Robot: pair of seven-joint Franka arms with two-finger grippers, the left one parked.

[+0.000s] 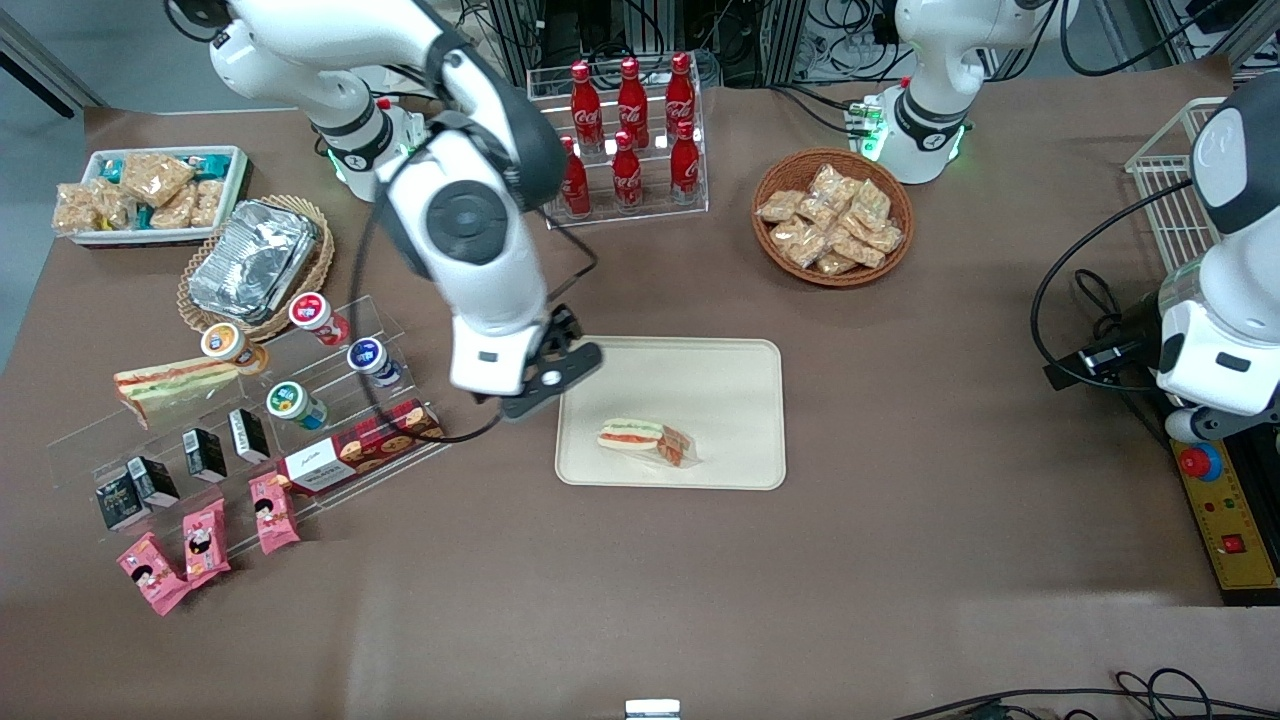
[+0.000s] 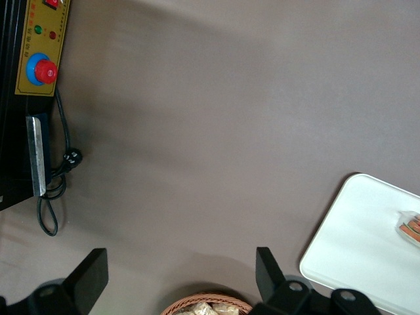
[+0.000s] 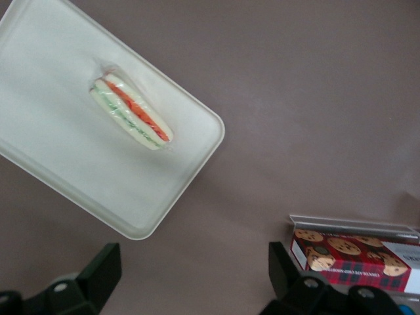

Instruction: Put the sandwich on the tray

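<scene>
One sandwich (image 1: 632,434) lies flat in the tray (image 1: 720,380), on the part nearer the front camera, its red and green filling showing through the clear wrapper. The tray sits on the brown-covered desk (image 1: 900,560). The gripper (image 3: 190,275) hangs above the desk just beside the tray, toward the working arm's end, its fingers (image 3: 98,272) apart and holding nothing. A second sandwich (image 1: 170,385) seems to rest on the clear acrylic rack (image 1: 330,400), well apart from the tray. A wicker basket (image 1: 832,215) of tan packets stands farther from the camera.

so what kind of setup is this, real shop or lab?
Likely a lab mock-up of a snack counter: cola bottles in a clear rack, an emergency-stop box, cabling. The open gripper hovers beside the tray holding the sandwich.
</scene>
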